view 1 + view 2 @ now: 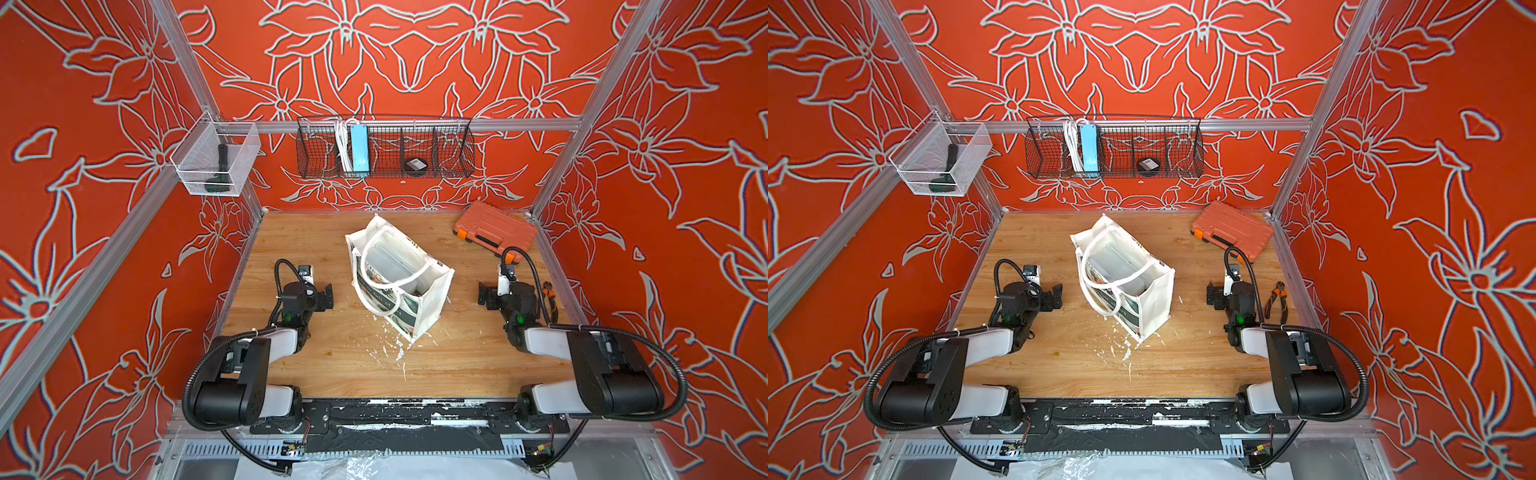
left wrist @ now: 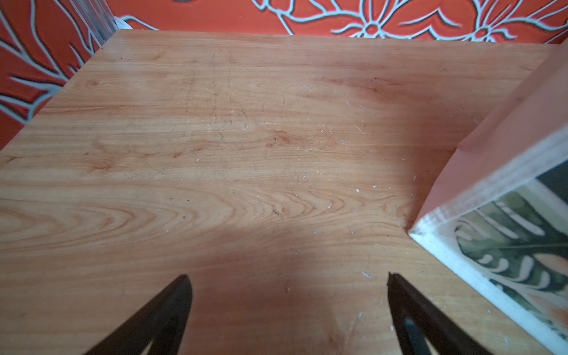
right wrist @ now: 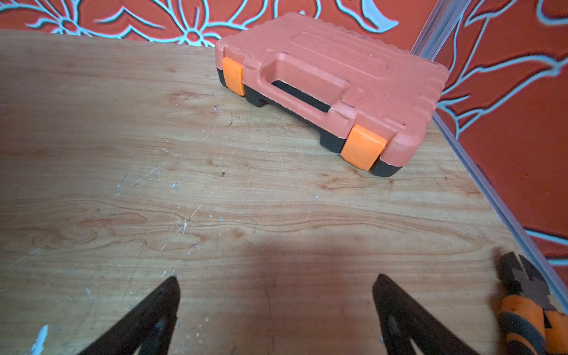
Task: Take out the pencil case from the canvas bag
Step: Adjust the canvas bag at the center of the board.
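While the canvas bag (image 1: pixel 430 291) stands upright, the left gripper (image 2: pixel 288 276) and right gripper (image 3: pixel 276 277) flank it, both spread wide and empty.

Pair: left arm (image 1: pixel 253 353), right arm (image 1: pixel 582 349). Black joint housings, white link shells, black corrugated cable conduit (image 1: pixel 185 397), green indicator light (image 1: pixel 287 319) by each wrist. On left gripper (image 2: pixel 289 276), right gripper (image 3: pixel 276 278): black tapered fingers (image 2: pixel 166 310). Black base rail (image 1: pixel 399 409), white-scuffed.
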